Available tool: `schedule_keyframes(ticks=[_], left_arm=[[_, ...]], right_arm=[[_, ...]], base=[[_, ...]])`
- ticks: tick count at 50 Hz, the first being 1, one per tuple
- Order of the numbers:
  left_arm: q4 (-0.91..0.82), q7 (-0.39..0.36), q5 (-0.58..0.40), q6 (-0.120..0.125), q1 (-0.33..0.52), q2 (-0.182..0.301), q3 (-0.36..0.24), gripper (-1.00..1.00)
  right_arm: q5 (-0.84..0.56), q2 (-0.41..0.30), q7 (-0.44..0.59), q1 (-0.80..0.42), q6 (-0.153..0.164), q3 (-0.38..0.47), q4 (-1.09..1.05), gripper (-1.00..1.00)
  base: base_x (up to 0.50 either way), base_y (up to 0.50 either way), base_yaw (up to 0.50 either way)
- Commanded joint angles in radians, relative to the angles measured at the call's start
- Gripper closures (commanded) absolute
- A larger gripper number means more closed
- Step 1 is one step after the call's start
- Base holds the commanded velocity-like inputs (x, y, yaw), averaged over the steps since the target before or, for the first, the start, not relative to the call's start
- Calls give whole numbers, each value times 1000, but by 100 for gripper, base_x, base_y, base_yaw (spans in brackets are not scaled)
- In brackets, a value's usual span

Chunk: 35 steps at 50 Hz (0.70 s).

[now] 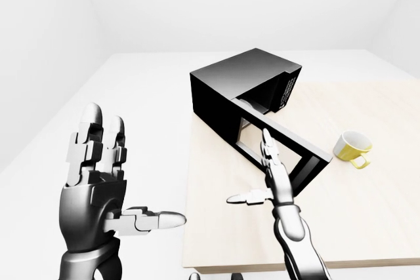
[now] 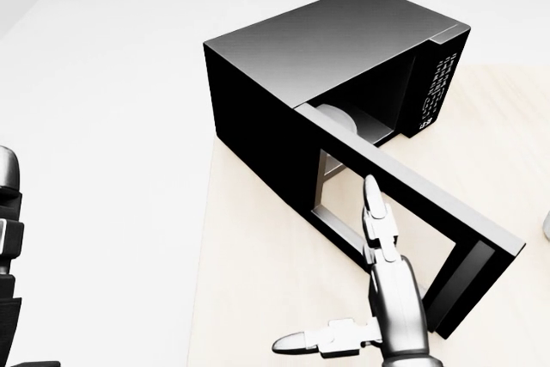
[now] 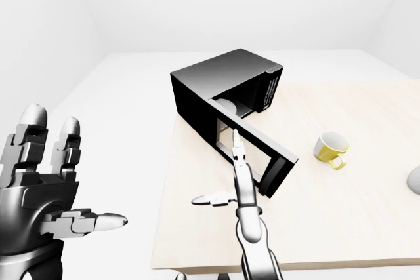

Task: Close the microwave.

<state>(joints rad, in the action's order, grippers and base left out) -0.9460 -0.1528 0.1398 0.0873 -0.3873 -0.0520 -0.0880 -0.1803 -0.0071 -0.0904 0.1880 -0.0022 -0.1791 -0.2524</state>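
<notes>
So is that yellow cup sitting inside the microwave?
No, the yellow cup stands on the table, to the right of the microwave.

1. Left hand (image 2: 7, 255): head view shows only a sliver at left edge; rest cut off.
2. Right hand (image 2: 378, 298): wrist and forearm cut by bottom edge, head view.
3. Microwave (image 1: 243, 90) interior: mostly hidden behind open door (image 2: 404, 212); only part of a pale round plate (image 2: 339, 119) shows.
4. Keypad (image 2: 436, 92): markings too small to read.
5. Grey object (image 3: 414, 179): cut by right edge, right-eye view; can't identify.
6. Yellow mug (image 1: 352, 148): in head view, only a grey scrap at right edge, presumably this mug.
7. Table (image 1: 367, 227): legs not visible; dark bits below near edge unidentifiable.
</notes>
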Motion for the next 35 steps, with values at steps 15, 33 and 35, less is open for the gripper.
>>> schedule_keyframes(ticks=[15,33,35], left_arm=[[1,2,-9,0,-9,2,12,-100],[1,6,-11,0,-9,7,20,-100],[4,6,-11,0,-8,7,21,-100]], right_arm=[[-8,15,1,-38,-32,29,92,-100],[-11,29,-6,-113,2,69,124,-100],[-13,30,-10,-118,-3,68,136,-100]], base=[[0,0,0],[0,0,0],[0,0,0]])
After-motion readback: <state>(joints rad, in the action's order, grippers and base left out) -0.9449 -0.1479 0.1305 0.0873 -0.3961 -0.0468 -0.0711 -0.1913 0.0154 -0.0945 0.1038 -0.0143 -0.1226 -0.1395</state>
